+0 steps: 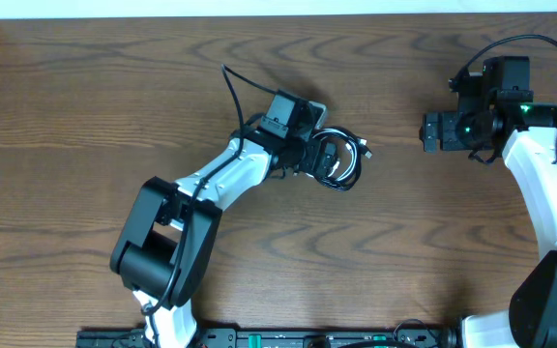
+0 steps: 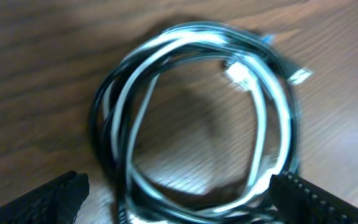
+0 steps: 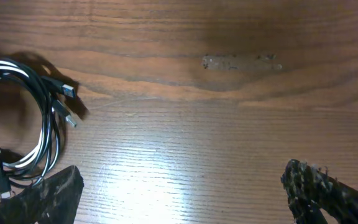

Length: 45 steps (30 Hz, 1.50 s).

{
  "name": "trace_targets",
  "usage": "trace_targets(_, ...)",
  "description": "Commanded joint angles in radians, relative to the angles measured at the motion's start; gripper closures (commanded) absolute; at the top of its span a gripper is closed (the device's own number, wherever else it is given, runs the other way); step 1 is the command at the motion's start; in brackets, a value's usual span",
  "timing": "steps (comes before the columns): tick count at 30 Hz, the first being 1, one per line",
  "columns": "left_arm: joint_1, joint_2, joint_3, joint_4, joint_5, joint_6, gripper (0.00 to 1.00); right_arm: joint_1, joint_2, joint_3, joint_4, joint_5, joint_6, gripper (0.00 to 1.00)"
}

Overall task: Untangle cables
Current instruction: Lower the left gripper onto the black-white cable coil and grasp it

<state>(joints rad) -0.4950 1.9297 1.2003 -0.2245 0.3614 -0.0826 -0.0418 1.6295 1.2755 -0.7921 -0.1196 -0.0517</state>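
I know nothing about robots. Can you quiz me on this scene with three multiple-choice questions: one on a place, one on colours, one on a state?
1. Where do the cables lie? A) by the left gripper B) in a box C) on a shelf
2. Their colours? A) red, yellow B) white, black C) all green
3. The left gripper is: A) shut on cables B) open C) hidden
Answers: A, the coil sits right by it; B, white and black strands show; B, its jaws stand wide apart.

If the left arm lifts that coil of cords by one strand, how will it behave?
Probably floppy: the thin cords lie in loose overlapping loops, so they should sag. Likely light; the small plug ends may snag.
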Motion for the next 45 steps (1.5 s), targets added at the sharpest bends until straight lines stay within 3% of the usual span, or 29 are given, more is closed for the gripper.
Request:
trace_targets(1,-0.002,0.024,-0.007,-0.029,-0.076,-0.008,0.02,-0.003,0.005,0.017,-0.002,0.000,0.029,0.01)
trace_targets(4,-0.002,0.025,-0.007,-0.039,-0.093,-0.008,0.01,-0.003,0.005,0.017,-0.002,-0.023,0.029,0.01)
trace_targets(7,-0.002,0.025,-0.007,-0.042,-0.093,-0.009,0.26,-0.003,0.005,0.017,-0.004,-0.022,0.029,0.01)
trace_targets(8,-0.002,0.025,-0.007,-0.043,-0.093,-0.009,0.30,-0.003,0.005,0.017,-0.006,-0.022,0.029,0.01)
trace_targets(15,-0.002,0.025,-0.007,-0.050,-0.093,-0.008,0.28,-0.003,0.005,0.017,-0.027,-0.022,0.029,0.01)
trace_targets(22,-0.002,0.029,-0.008,-0.050,-0.094,-0.008,0.35,-0.003,0.005,0.017,-0.037,-0.022,0.029,0.01)
trace_targets(34,-0.002,0.079,-0.007,-0.023,-0.145,-0.010,0.36,-0.003,0.005,0.017,-0.041,-0.023,0.029,0.01)
trace_targets(36,-0.002,0.079,-0.007,-0.017,-0.146,-0.021,0.46,-0.003,0.005,0.017,-0.041,-0.027,0.029,0.01)
trace_targets(38,-0.002,0.079,-0.007,-0.016,-0.146,-0.045,0.66,-0.003,0.005,0.017,-0.040,-0.031,0.029,0.01)
trace_targets(40,-0.002,0.079,-0.007,-0.016,-0.145,-0.076,0.92,-0.003,0.005,0.017,-0.040,-0.031,0.038,0.01)
trace_targets(45,-0.002,0.078,-0.007,-0.016,-0.090,-0.115,0.92,-0.003,0.005,0.017,-0.040,-0.048,0.040,0.01)
